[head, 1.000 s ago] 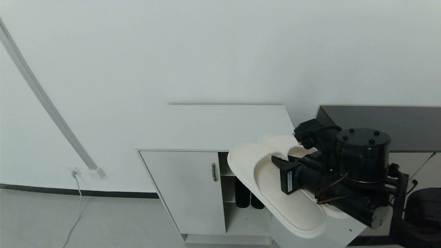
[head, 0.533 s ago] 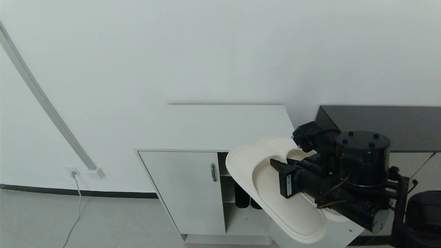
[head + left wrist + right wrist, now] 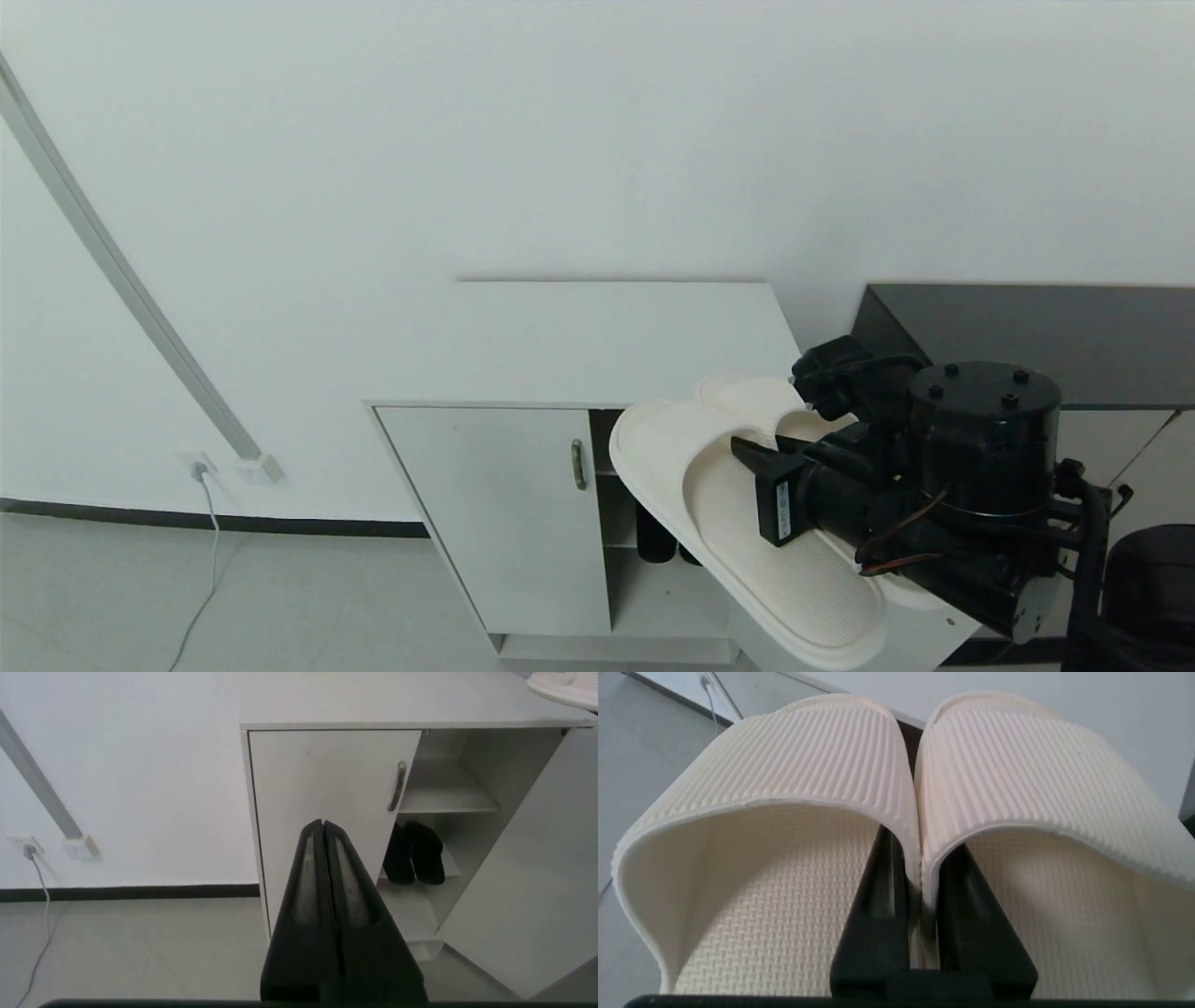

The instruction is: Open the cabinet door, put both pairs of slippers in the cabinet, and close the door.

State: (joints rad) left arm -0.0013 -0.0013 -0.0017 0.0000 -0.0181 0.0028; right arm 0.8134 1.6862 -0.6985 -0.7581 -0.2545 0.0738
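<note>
At the upper left of the head view, a grey wall trunking (image 3: pixel 112 261) is running diagonally down to a socket (image 3: pixel 198 465), from which a cable (image 3: pixel 210 560) is hanging to the floor (image 3: pixel 280 607) at the lower left.

At the centre, the white cabinet (image 3: pixel 607 336) is standing against the wall. Its left door (image 3: pixel 495 513) is sitting closed, with a vertical handle (image 3: pixel 580 465) at its right edge. Just right of the handle the compartment is standing open, and a pair of black slippers (image 3: pixel 665 539) is resting on a shelf inside it, toes inward. The cabinet's right door (image 3: pixel 533 887) is standing swung outward, reaching toward the lower right of the left wrist view.

In the left wrist view, the left claw (image 3: pixel 321 826) is hanging at centre frame in front of the closed door, its fingers lying pressed together with nothing between them.

Right of centre in the head view, a pair of cream slippers (image 3: pixel 738 523) is being held in the air in front of the open compartment, toes pointing to the upper left, outside the cabinet. In the right wrist view, the right claw (image 3: pixel 913 863) is clamping the two adjoining inner walls of the cream slippers, one finger lying inside each slipper beneath its strap.

At the far right, a dark counter (image 3: pixel 1027 345) is standing beside the cabinet.
</note>
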